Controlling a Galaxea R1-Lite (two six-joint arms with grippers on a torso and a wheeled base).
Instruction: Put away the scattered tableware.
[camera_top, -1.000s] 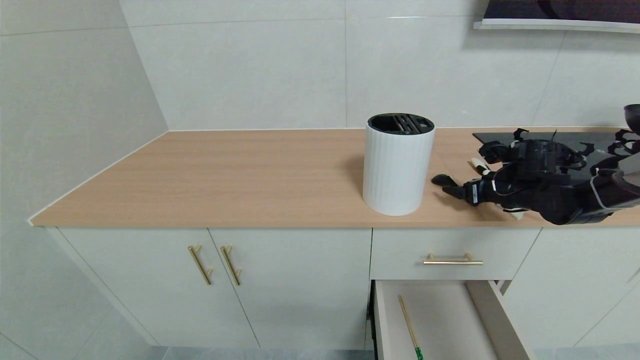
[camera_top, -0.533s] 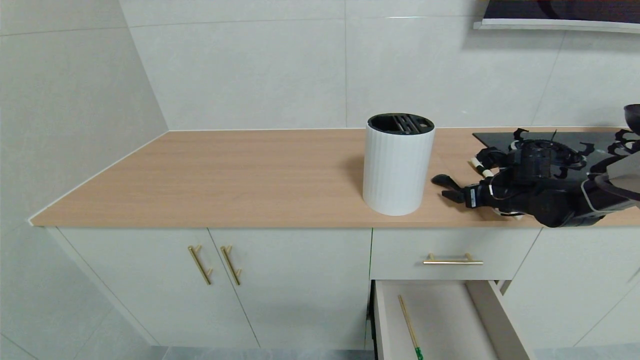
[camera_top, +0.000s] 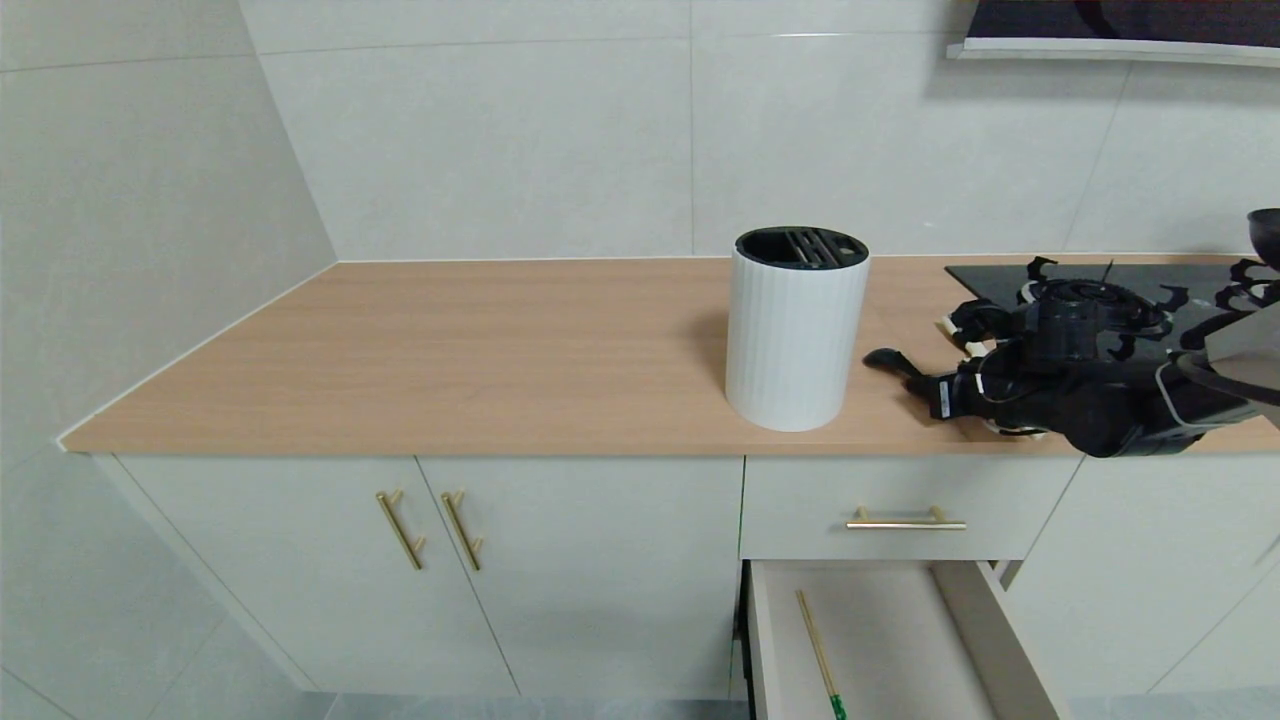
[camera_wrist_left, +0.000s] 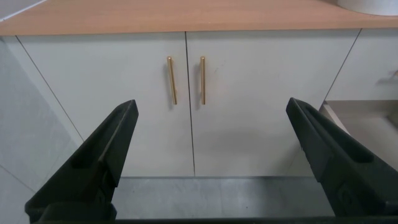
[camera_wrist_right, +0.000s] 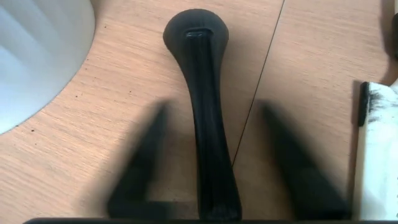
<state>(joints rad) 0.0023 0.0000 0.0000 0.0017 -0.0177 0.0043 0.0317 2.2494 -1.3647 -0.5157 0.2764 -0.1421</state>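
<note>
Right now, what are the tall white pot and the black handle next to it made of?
The tall white pot looks like matt plastic, possibly coated metal: fine upright ribs, no gloss, a black slotted insert on top. The black handle looks like moulded plastic or rubber: smooth, dull sheen, a slot at its end.

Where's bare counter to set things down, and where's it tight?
Free: countertop from the left wall corner to the white holder; open drawer floor beside the chopstick. Crowded: between holder and hob, where the right gripper straddles a black handle.
</note>
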